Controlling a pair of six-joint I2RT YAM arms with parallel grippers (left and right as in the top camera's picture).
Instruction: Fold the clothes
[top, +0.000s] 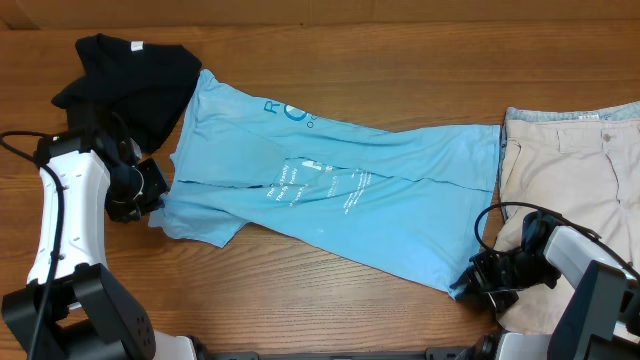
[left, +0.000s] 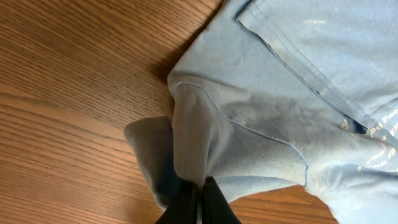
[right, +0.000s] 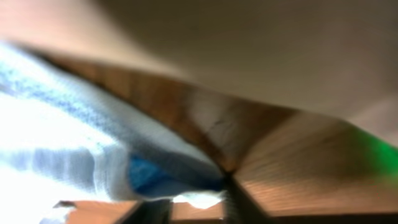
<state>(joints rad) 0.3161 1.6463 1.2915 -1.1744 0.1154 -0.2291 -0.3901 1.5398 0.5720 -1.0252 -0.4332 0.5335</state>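
Observation:
The light blue T-shirt (top: 340, 190) lies spread slantwise across the table, lettering up. My left gripper (top: 150, 190) sits at its left corner. In the left wrist view that gripper (left: 200, 186) is shut on a bunched fold of the T-shirt (left: 280, 93). My right gripper (top: 468, 283) is at the shirt's lower right hem corner. In the blurred right wrist view that gripper (right: 194, 208) still shows a gap, with the blue hem (right: 62, 143) lying between the fingers. The black garment (top: 130, 75) is heaped at the back left. The beige shorts (top: 580, 180) lie at the right.
The black garment touches the T-shirt's upper left edge. The shorts' waistband meets the shirt's right hem, and my right arm rests over the shorts. Bare wood table (top: 330, 300) shows in front of the shirt and behind it.

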